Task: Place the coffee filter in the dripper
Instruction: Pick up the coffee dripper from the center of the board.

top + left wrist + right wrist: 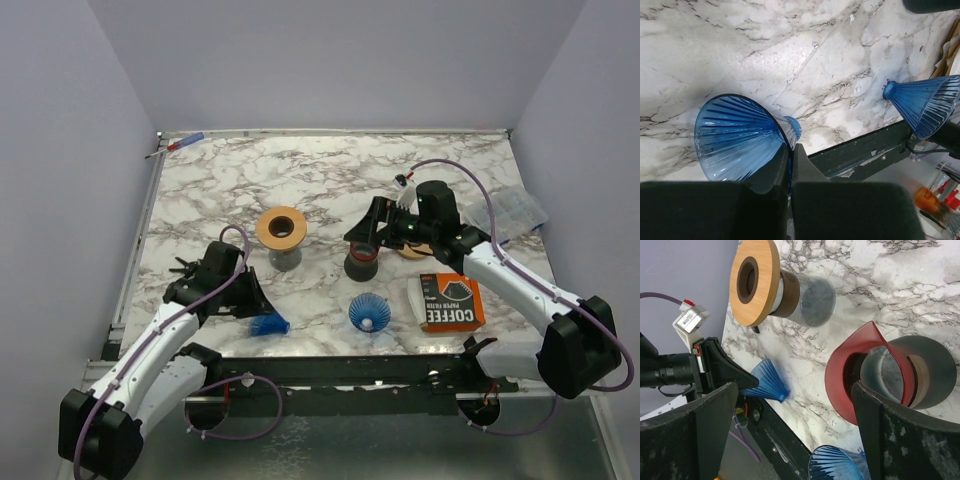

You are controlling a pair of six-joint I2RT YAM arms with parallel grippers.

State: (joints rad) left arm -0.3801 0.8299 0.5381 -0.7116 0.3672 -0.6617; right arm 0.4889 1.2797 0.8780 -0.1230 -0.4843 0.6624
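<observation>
- The left pincer (pixel 791 150) is the nearest thing, low by the near edge of the table (pixel 330 180). Its two fingers are squeezed together on the thin wall of a blue dripper (pixel 737 137). One finger is inside the cone and one is outside.
- That blue dripper lies on its side, with its wide mouth toward the pincer. Pinching the rim is likely a way to tip it up so the mouth faces the ceiling.
- Just to the right, a second blue dripper (pixel 368 312) sits on the table. It is apart from both pincers.
- Right of that lies the orange coffee filter box (pixel 452 302), flat on the table beside the right arm.
- A loose white coffee filter lies just left of this box. The task looks barely begun, though one filter is already out.
- Farther back, the right pincer (pixel 360 240) has its fingers spread wide and holds nothing. It hangs by a red dripper (pixel 865 375) that sits on a dark cup (pixel 927 370).
- The right arm is the one close to the box, so it may be the one to fetch a filter.
- Back and to the left, a wooden ring (pixel 282 226) rests on top of a clear glass (pixel 286 258). It is likely a stand for a dripper.
- At the far right edge lies a plastic bag (pixel 520 208), well away from both pincers.
</observation>
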